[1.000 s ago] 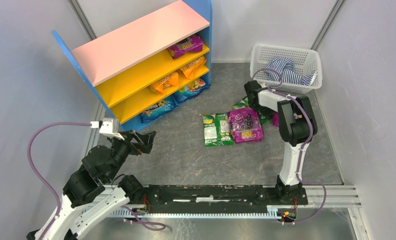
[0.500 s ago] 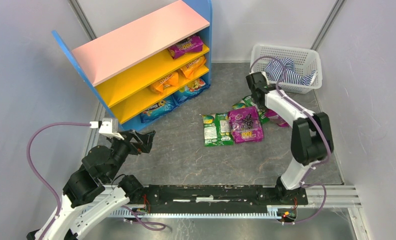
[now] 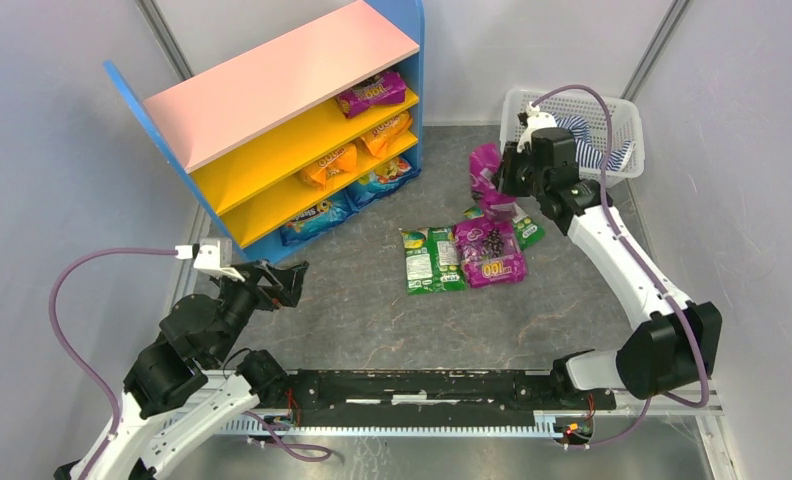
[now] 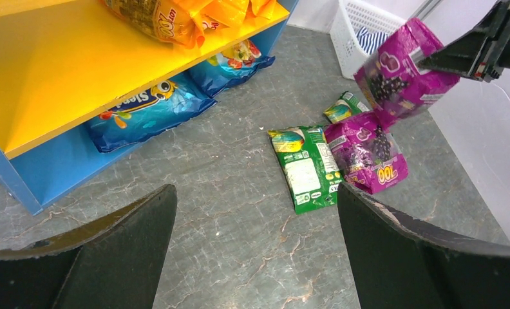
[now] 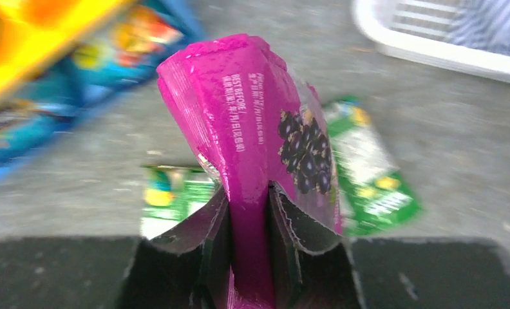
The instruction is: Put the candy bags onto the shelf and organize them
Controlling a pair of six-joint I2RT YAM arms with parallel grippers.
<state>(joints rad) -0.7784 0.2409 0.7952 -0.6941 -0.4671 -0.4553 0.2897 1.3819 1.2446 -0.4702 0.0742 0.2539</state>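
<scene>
My right gripper [image 3: 505,177] is shut on a purple candy bag [image 3: 485,170], which hangs in the air left of the basket. In the right wrist view the bag [image 5: 259,116] is pinched between the fingers [image 5: 194,238]. On the floor lie a green bag [image 3: 432,260], a purple bag [image 3: 490,252] and another green bag [image 3: 525,229]. The shelf [image 3: 272,80] holds a purple bag [image 3: 372,95], orange bags [image 3: 330,165] and blue bags [image 3: 314,220]. My left gripper [image 3: 290,283] hovers open in front of the shelf with nothing in it [image 4: 255,190].
A white mesh basket [image 3: 622,150] with a striped cloth [image 3: 577,135] stands at the back right, just behind the right gripper. Grey walls close in on both sides. The arms' base rail [image 3: 422,385] runs along the near edge.
The right gripper closed on a purple bag from the floor pile and lifted it up and back toward the basket, the arm stretching out. The left arm stayed put.
</scene>
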